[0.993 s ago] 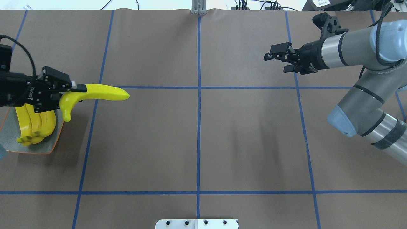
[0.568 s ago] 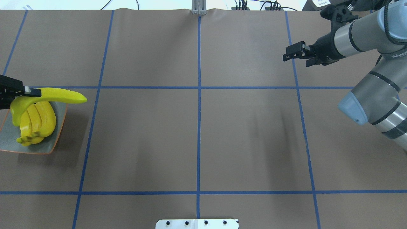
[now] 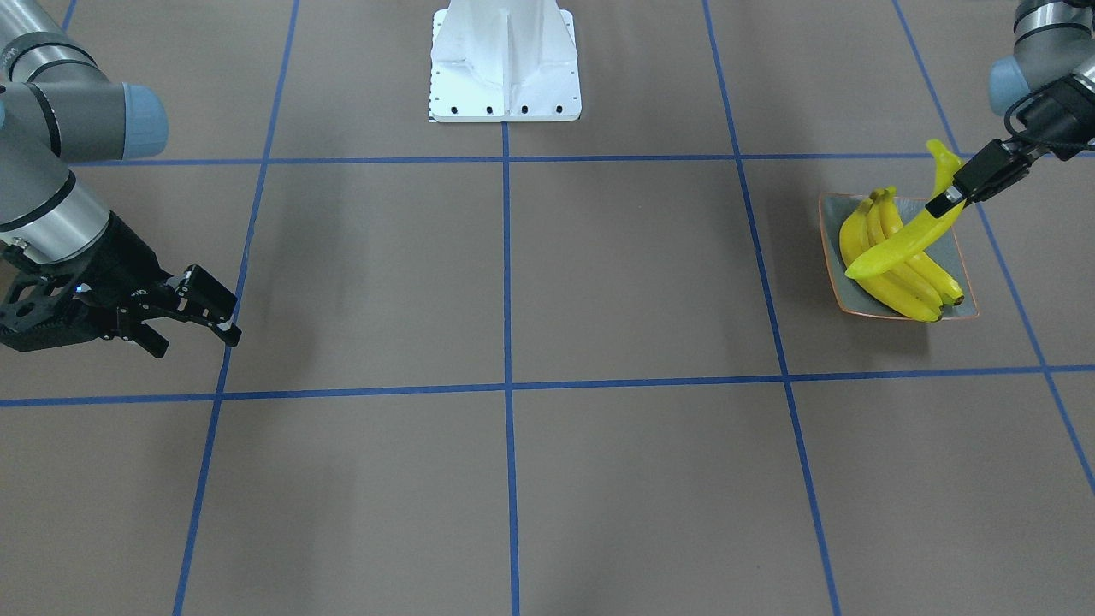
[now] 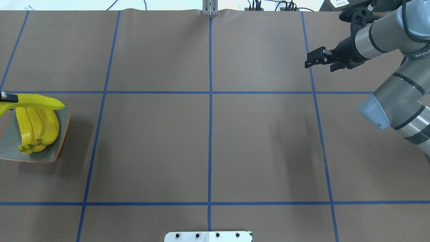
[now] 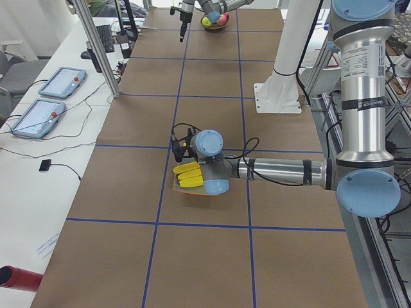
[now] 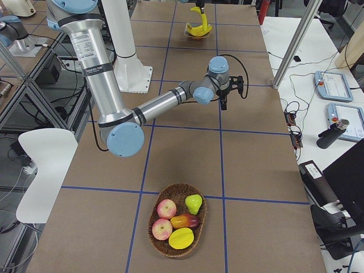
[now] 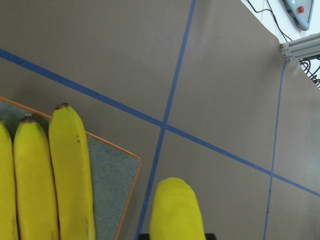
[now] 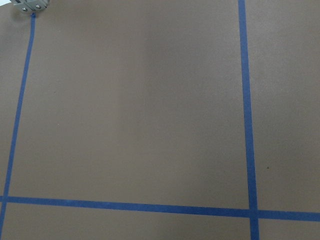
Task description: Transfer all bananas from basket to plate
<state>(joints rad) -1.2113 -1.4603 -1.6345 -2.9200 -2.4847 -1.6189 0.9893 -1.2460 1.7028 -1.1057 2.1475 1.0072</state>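
My left gripper (image 3: pixel 949 202) pinching a banana (image 3: pixel 905 245) above the plate's (image 4: pixel 10 144) far edge, tip just past the corner. Three bananas (image 3: pixel 890 275) on plate. Right gripper (image 3: pixel 198 340) spread over the table (image 3: pixel 599 282), well apart.

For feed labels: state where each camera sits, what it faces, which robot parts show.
Front-facing: across table, facing base; both arms, left gripper holding banana at plate.
Overhead: behind robot, looking down; right arm.
Exterior left: table end; left arm nearest.
Exterior right: opposite end; right arm nearest.
Left wrist: down at plate.
Right wrist: down at table.
Front-facing and overhead share the plate.
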